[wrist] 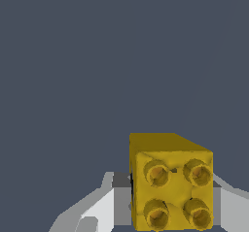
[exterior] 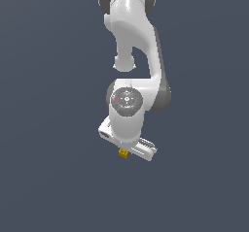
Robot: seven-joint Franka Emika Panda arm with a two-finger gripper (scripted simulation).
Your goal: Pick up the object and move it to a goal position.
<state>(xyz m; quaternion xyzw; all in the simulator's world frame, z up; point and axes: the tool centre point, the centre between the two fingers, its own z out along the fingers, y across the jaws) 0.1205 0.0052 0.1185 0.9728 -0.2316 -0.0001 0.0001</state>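
Against the plain dark blue-grey backdrop, the glossy white Franka arm (exterior: 133,37) reaches down from the top of the exterior view, its links folded so that the round grey-capped wrist joint (exterior: 127,99) faces the camera. Below that joint sits the white robot gripper (exterior: 127,151), its body slanting down toward the exterior view's right.

At the gripper's lower edge peeks the small yellow-orange studded block (exterior: 123,153), far smaller than the hand above it. Seen from the wrist view the same block (wrist: 171,182) fills the lower part of the picture: a cube-like plastic brick with four round raised studs on the face toward the camera, arranged two by two, each stud ringed with a darker shadow. Its upper face looks a deeper mustard tone than the studded face.

One pale grey finger (wrist: 104,204) lies just beside the block on one flank and a second finger (wrist: 233,209) on the other, with the block between them. Both appear to touch its sides, so the narrow-set jaws seem to be clamped on it. No surface shows under the block in either view.
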